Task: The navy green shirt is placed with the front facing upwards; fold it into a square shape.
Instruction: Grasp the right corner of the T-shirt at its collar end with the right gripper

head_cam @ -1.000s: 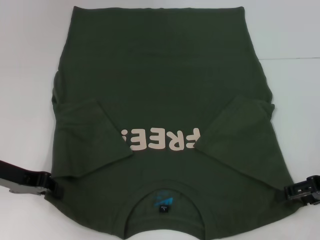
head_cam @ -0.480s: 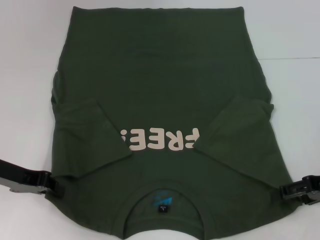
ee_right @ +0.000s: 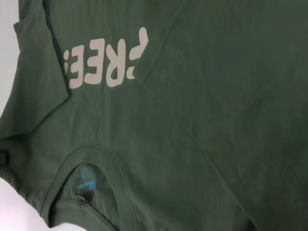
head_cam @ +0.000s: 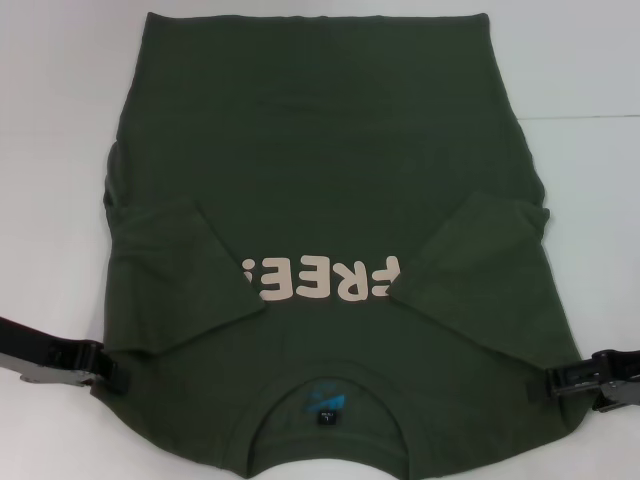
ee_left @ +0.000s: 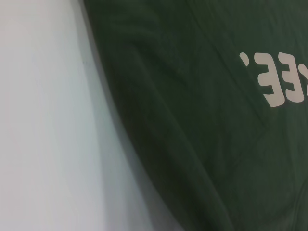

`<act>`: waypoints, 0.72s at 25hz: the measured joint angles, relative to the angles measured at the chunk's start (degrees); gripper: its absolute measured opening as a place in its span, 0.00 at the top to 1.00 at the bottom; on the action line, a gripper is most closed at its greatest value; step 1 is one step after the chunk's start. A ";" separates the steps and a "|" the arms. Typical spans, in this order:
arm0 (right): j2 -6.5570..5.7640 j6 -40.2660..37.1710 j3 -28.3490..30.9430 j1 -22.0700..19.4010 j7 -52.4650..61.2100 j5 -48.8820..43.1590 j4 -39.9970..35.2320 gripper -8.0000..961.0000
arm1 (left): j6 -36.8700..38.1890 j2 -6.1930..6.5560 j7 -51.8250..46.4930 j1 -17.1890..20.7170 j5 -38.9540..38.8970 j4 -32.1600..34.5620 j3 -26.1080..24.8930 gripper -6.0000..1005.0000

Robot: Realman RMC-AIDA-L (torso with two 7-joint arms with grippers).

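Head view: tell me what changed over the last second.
The right gripper slid inward along the table onto the shoulder edge of the navy green shirt. The left gripper stayed at the opposite shoulder edge, and the shirt lay unchanged, both sleeves folded in.

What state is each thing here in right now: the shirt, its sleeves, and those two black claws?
Navy green shirt: flat on the table, front up, collar nearest the robot.
Sleeves: both folded inward over the chest, partly covering the "FREE!" print.
Left gripper: at the shirt's left shoulder edge.
Right gripper: at the shirt's right shoulder edge.
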 joint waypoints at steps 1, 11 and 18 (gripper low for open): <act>-0.02 0.04 0.00 -0.03 -0.01 0.04 0.05 0.10 | 0.00 0.00 0.01 0.00 0.00 0.00 -0.03 0.90; -0.23 1.48 -0.01 -0.18 0.99 -0.11 0.09 0.11 | 0.01 0.00 0.14 -0.02 0.01 0.00 -0.41 0.90; -0.58 2.58 -0.41 -0.50 1.49 -0.34 0.07 0.31 | 0.01 0.00 0.16 0.02 0.01 0.00 -0.52 0.89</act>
